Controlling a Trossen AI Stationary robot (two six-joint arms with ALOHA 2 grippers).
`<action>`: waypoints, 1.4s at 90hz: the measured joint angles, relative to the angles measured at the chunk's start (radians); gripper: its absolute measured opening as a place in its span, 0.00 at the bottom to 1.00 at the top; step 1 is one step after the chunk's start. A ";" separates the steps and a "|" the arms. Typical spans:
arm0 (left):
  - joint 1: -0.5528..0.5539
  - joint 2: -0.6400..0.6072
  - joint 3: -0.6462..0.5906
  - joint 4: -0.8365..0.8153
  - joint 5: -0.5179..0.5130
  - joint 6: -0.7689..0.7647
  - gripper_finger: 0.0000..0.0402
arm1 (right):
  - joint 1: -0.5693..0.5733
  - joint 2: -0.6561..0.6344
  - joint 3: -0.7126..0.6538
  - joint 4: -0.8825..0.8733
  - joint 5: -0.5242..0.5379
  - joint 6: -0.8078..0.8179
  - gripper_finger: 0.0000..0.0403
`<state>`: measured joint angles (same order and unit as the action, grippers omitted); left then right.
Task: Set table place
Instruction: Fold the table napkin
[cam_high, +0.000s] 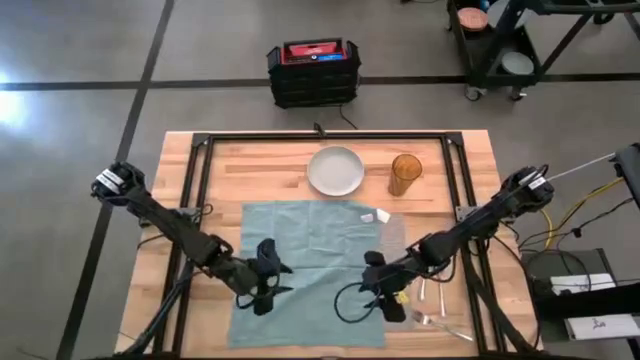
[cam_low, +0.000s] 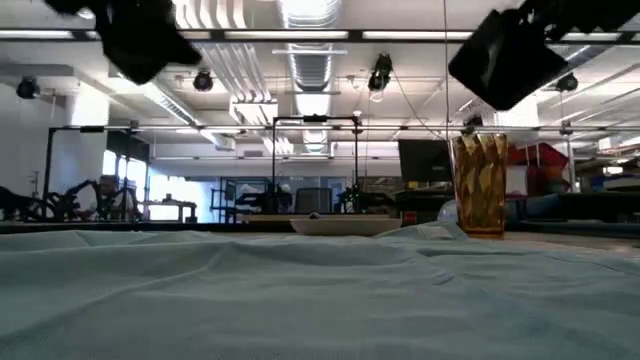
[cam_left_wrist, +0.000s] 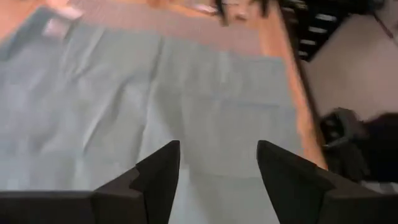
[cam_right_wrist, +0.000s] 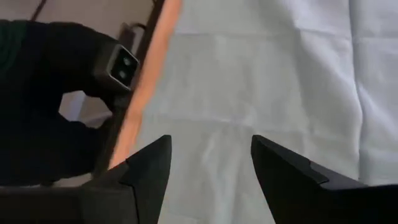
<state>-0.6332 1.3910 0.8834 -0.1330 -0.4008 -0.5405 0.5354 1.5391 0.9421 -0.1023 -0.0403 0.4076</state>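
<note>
Right now both pincers hover wide open and empty over the place, a pale cloth spread on the table, left gripper above its near-left part, right gripper above its near-right edge, plate and amber glass lying beyond them.

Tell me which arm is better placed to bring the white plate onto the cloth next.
Right, probably. In the high view the plate sits beyond the cloth, slightly toward the right gripper. The left gripper hovers farther away. Both are open and empty.
</note>
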 joint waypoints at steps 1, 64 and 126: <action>-0.003 0.004 0.012 -0.015 0.001 0.001 0.52 | 0.003 0.000 0.004 0.000 0.002 0.000 0.52; -0.414 0.623 0.735 -0.862 0.131 -0.548 0.53 | 0.286 0.320 0.408 -0.400 0.171 0.174 0.63; -0.451 0.729 0.695 -0.859 0.153 -0.585 0.30 | 0.322 0.507 0.441 -0.328 0.278 0.321 0.49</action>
<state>-1.0840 2.1197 1.5782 -0.9923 -0.2483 -1.1252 0.8574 2.0464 1.3827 -0.4301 0.2373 0.7284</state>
